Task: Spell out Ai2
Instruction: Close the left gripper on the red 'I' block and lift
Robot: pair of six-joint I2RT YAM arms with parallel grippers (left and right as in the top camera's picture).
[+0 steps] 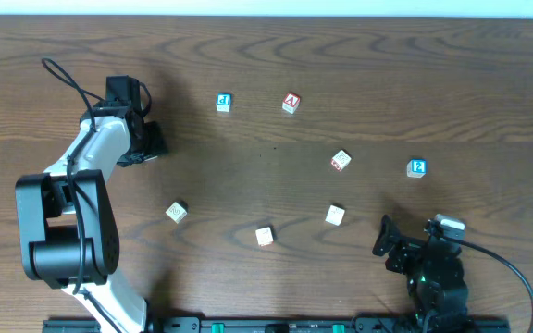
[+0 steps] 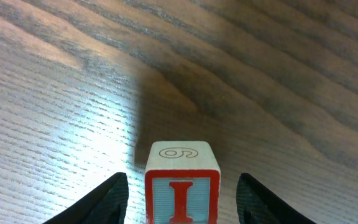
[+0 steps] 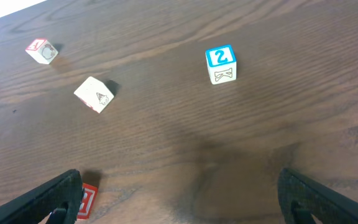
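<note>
A block with a red I (image 2: 181,198) stands on the table between the fingers of my left gripper (image 2: 182,179), with a gap on each side. The gripper is half open and closing. In the overhead view my left gripper (image 1: 150,141) hides this block. A red A block (image 1: 291,103) lies at the back centre, and it also shows in the right wrist view (image 3: 41,51). A blue 2 block (image 1: 416,167) lies at the right, and it also shows in the right wrist view (image 3: 220,63). My right gripper (image 1: 384,242) is open and empty (image 3: 179,180), near the front right.
A blue-framed block (image 1: 223,102) lies left of the A block. Other blocks lie at centre right (image 1: 340,161), centre front (image 1: 335,215), (image 1: 265,236) and left of centre (image 1: 176,212). A red-faced block (image 3: 87,200) sits by my right gripper's left finger.
</note>
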